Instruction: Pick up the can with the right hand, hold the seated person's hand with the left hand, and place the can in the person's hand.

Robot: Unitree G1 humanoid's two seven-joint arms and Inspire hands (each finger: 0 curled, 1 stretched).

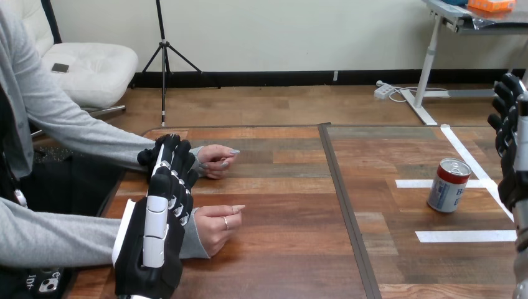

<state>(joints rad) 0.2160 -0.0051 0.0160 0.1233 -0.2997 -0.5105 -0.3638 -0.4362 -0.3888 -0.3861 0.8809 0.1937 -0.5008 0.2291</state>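
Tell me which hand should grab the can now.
Right. The right hand hangs near the upright red-and-white metal can; the left hand is far off at the view's left, by the person's hands.

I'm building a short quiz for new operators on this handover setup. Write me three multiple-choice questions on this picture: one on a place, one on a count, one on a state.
1. Where is the can?
A. At the table's left edge.
B. On the right part of the table, by white tape strips.
C. On the table's middle seam.

2. How many of the person's hands rest on the table?
A. None.
B. One.
C. Two.

3. How is the can?
A. Upright, untouched.
B. Tipped on its side.
C. Lifted off the table.

Answers:
1 B: the can stands on the wood among the tape strips at the view's right.
2 C: the person's nearer hand and the person's further hand both lie on the wood at the left.
3 A: its top faces up, and the right hand is apart from it.
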